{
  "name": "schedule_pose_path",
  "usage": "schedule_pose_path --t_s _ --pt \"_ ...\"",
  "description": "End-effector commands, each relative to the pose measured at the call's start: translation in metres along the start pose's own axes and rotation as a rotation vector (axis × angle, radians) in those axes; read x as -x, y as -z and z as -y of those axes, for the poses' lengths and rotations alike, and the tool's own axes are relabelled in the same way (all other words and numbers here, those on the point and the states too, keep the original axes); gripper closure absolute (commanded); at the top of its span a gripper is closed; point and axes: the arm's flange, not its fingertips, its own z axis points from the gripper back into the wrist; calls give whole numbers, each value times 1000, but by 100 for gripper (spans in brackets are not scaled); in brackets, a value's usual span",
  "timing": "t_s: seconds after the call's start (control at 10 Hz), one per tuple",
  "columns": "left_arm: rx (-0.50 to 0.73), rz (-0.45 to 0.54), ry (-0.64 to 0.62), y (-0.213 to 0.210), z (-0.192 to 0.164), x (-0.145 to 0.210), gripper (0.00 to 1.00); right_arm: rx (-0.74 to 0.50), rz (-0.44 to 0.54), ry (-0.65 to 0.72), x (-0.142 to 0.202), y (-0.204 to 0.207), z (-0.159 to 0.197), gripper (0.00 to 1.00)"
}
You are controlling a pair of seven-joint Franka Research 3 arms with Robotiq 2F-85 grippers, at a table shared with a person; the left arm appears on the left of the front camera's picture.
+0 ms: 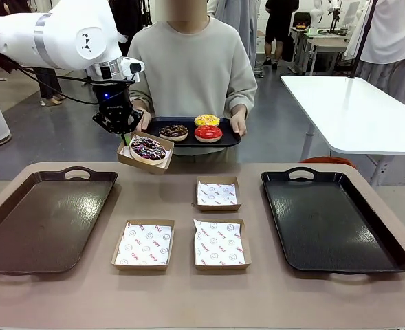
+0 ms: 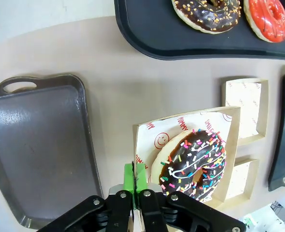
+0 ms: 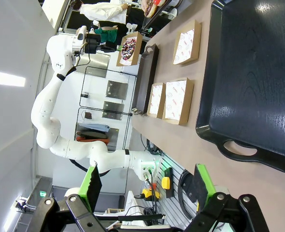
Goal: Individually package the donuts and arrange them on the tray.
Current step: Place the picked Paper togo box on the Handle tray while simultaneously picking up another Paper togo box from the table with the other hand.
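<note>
You have the left pincer [image 1: 126, 139] [image 2: 135, 180] clenched on the left rim of a paper-lined box [image 1: 139, 165] [image 2: 152, 137], raised over the far edge of the desk [image 1: 188, 295], left of middle. The sprinkled chocolate donut [image 1: 148, 148] [image 2: 195, 162] lies inside it. Your right pincer [image 3: 147, 186] is released and grasps nothing. At the far side a person holds a small black tray [image 1: 185, 122] with the dark chocolate donut [image 1: 174, 131], yellow donut [image 1: 207, 120] and red donut [image 1: 208, 133]. On the desk, three empty lined boxes [image 1: 216, 194] lie between a brown tray [image 1: 44, 220] at left and a black tray [image 1: 326, 220] at right.
</note>
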Motion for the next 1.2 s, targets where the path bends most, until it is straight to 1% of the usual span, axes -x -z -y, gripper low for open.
schedule_pose_path --t_s 0.0,0.1,0.2,0.4,0.5,0.6,0.8,0.9,1.0,1.1 --pt "3 11 -7 -3 -2 0 100 -7 0 -3 1 -1 0 0" --pt "0 0 0 0 0 0 99 0 0 0 0 0 0 0" --pt "11 5 24 -9 -12 1 99 49 -88 9 -14 21 -17 0" --pt "-23 37 54 -28 -47 8 99 150 -153 11 -55 64 -58 0" --pt "-35 51 47 -38 -66 14 99 196 -164 30 -80 86 -80 0" --pt "-23 58 34 -46 -91 22 99 267 -179 30 -106 116 -106 0" --pt "-3 65 15 -50 -133 36 99 425 -202 -2 -139 176 -147 0" --pt "6 69 18 -46 -151 42 99 514 -203 -36 -153 208 -160 0" --pt "20 73 9 -41 -166 48 99 611 -185 -60 -170 238 -168 0" --pt "39 80 6 -35 -180 53 99 674 -172 -74 -189 269 -170 0"
